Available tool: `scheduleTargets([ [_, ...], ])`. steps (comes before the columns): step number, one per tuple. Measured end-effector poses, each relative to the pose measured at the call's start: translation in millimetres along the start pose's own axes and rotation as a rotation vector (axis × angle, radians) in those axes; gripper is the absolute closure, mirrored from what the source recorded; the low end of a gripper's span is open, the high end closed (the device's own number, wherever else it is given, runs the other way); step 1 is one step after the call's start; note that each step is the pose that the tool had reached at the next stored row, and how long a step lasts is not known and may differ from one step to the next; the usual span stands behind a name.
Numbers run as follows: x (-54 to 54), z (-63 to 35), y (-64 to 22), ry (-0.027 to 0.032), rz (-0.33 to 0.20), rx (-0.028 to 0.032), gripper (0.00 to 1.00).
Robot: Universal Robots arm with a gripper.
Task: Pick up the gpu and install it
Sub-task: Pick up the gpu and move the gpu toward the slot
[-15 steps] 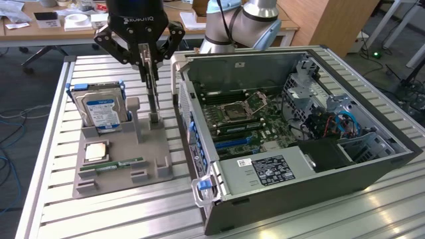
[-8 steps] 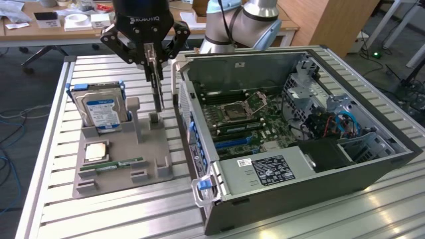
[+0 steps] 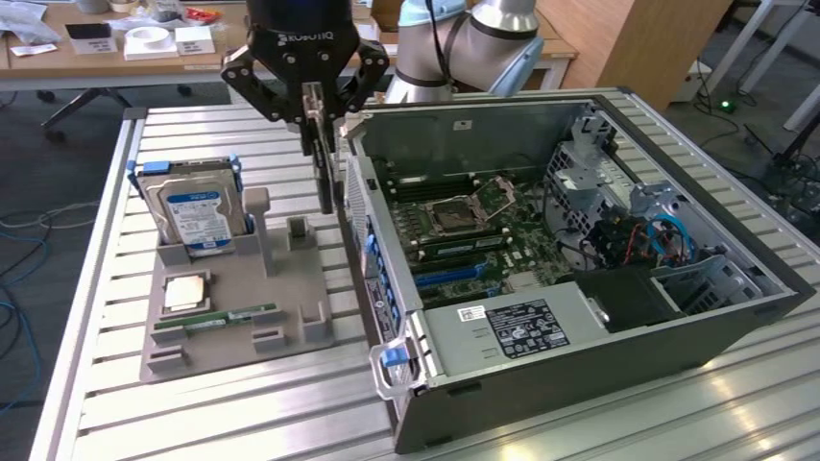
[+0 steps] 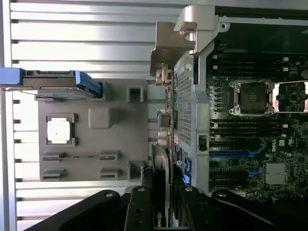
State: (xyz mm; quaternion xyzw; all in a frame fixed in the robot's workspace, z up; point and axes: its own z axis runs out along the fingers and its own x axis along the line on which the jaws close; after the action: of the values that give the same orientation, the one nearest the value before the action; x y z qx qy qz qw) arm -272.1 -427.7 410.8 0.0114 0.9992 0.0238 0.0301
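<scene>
Gpu (image 3: pixel 325 168): pinched edge-on by the gripper (image 3: pixel 313 113), hanging upright off the tray (image 3: pixel 244 279), just beside the open case (image 3: pixel 577 375) wall. Pick-up appears done. Installation outstanding: card outside case, not at the motherboard (image 3: pixel 462 240).

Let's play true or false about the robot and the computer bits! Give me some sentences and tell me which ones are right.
1. The pincer grips the gpu. True.
2. The gpu is plugged into the computer case. False: it hangs upright in the air just outside the case wall, on the side of the grey tray.
3. The hard drive stands on edge in the grey tray. True.
4. The computer case is closed. False: it is open, and the motherboard shows inside.
</scene>
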Motion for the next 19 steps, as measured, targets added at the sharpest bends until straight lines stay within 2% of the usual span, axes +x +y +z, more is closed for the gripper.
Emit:
scheduleTargets([
  [7, -23.1, 1.4, 0.5, 0.0, 0.0, 0.0001, 0.74],
  [19, -72.6, 4.4, 1.6, 0.0001, 0.0, 0.0001, 0.74],
])
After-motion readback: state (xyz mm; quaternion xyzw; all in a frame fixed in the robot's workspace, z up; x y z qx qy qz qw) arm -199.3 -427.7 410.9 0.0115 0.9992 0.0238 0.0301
